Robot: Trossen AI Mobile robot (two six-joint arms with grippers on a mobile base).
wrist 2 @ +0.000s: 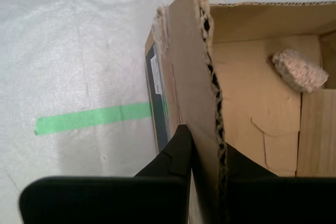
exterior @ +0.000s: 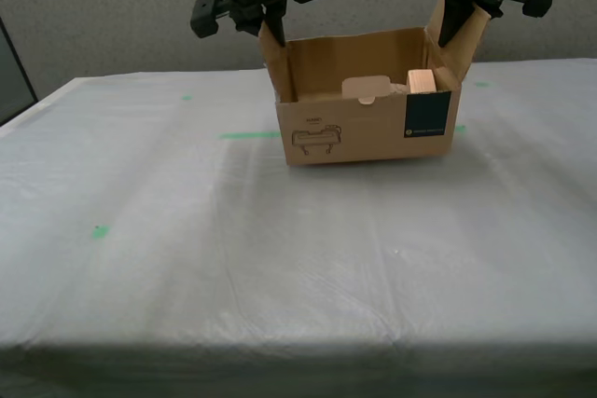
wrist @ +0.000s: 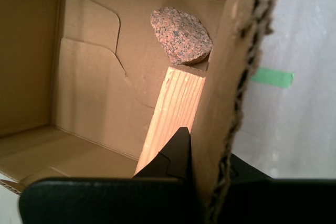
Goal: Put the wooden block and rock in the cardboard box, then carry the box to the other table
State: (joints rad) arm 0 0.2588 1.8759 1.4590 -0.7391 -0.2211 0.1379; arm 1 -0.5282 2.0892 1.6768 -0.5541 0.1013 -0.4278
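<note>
One cardboard box (exterior: 364, 132) hangs slightly tilted just above the cloth-draped table (exterior: 280, 267), holding one wooden block (wrist: 173, 103) and one rock (wrist: 181, 34). The block lies flat with its long axis along the side wall at the exterior view's right, and the rock touches its far end. Both arms reach down from above: my first gripper (wrist: 205, 145) pinches that side's raised flap (wrist: 231, 77), and my second gripper (wrist 2: 205, 140) pinches the opposite flap (wrist 2: 191, 66).

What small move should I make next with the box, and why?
Probably lower the box onto the table first, keeping both jaws shut. The cardboard box seems to hang just above the cloth table, with the wooden block and rock inside, while my first gripper and my second gripper each pinch a flap. I cannot confirm contact underneath.
</note>
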